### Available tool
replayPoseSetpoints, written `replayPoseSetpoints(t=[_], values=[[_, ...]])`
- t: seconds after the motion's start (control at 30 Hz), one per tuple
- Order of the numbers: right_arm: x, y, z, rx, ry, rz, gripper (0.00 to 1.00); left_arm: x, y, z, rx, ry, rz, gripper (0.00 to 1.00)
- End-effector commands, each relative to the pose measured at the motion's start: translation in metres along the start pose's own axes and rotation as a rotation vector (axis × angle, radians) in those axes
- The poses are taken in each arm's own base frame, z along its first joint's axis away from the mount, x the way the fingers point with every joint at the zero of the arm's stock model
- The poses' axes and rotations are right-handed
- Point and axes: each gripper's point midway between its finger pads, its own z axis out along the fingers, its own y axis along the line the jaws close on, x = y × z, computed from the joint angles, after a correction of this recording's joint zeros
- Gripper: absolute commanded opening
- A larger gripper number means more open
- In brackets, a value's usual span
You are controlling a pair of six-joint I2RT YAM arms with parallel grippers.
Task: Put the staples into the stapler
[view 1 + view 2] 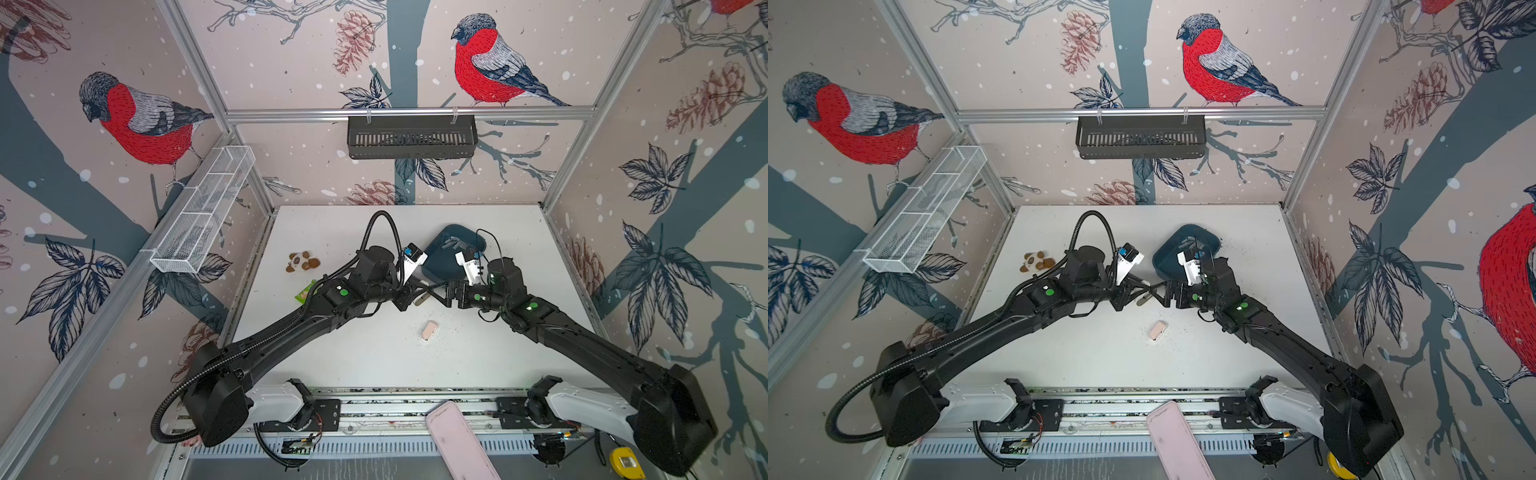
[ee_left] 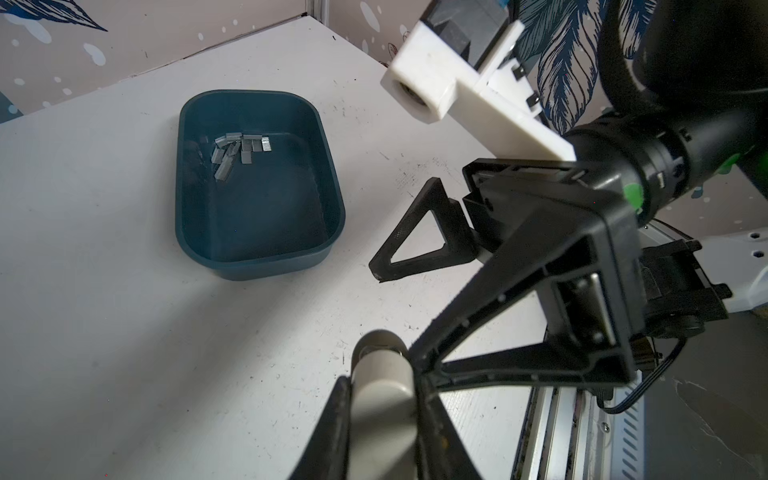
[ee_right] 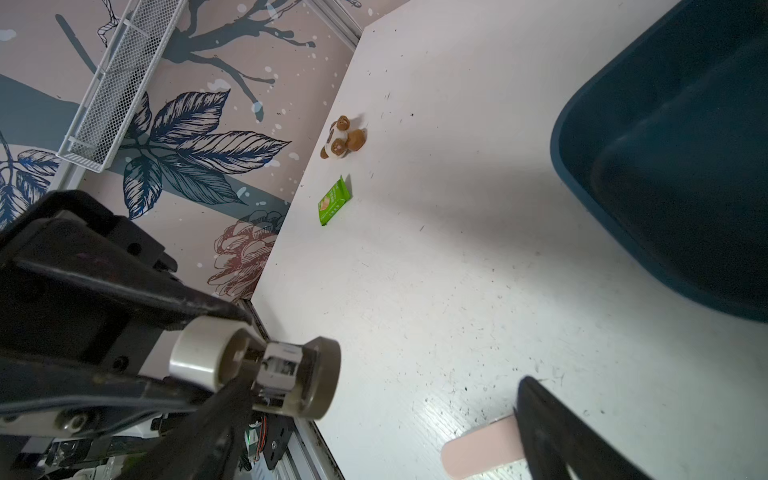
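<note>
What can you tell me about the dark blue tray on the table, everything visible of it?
The tray is a dark blue-green rounded rectangle, apparently smooth plastic, with raised walls and a flat floor. It stands upright on the white table, towards its far side. A cluster of small grey staples lies inside near one end; the rest of the floor is bare. Only the table and the staples touch it.

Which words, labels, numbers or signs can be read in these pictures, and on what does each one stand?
No text can be read with certainty.
green packet: it has print, but it is too blurred to read.
yellow tape measure: it has a label, but it is too small to read.
grey stapler: no text shows on it.
</note>
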Motion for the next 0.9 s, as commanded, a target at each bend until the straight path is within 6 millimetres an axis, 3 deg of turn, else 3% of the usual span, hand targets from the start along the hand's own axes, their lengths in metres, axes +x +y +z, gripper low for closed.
replayPoseSetpoints(t=[0.0, 0.27, 0.87], values=[[-0.007, 0.002, 0.001, -0.004, -0.025, -0.001, 1.00, -0.011, -0.006, -0.004, 0.030, -0.039, 0.017, 0.08], [0.006, -0.018, 0.005, 0.100, 0.008, -0.003, 1.00, -0.019, -0.008, -0.007, 0.033, -0.070, 0.017, 0.07], [0.022, -0.005, 0.011, 0.052, 0.042, -0.055, 1.00, -0.029, -0.009, -0.011, 0.055, -0.110, -0.004, 0.07]])
